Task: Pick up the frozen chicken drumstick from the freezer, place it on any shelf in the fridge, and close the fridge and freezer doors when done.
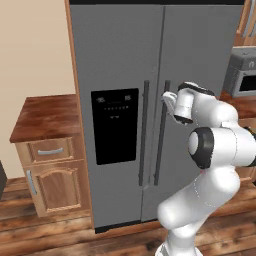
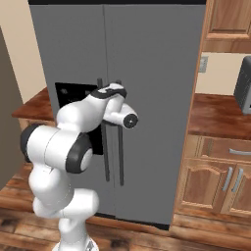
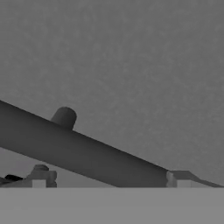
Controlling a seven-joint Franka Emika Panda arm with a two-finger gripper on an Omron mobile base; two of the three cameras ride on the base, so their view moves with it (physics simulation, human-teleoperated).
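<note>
Both tall grey doors are shut: the freezer door with its black dispenser panel, and the fridge door to its right. The frozen chicken drumstick is hidden behind them. My gripper is open right at the fridge door's dark bar handle, which crosses the hand view slantwise just ahead of the two fingertips. From the base, my hand sits against the upper part of that handle. The hand likewise meets the handle in the right base view.
A low wooden cabinet with a dark wood top stands left of the unit. To the right are a counter, wooden cabinets, and a steel oven. A wood floor runs in front.
</note>
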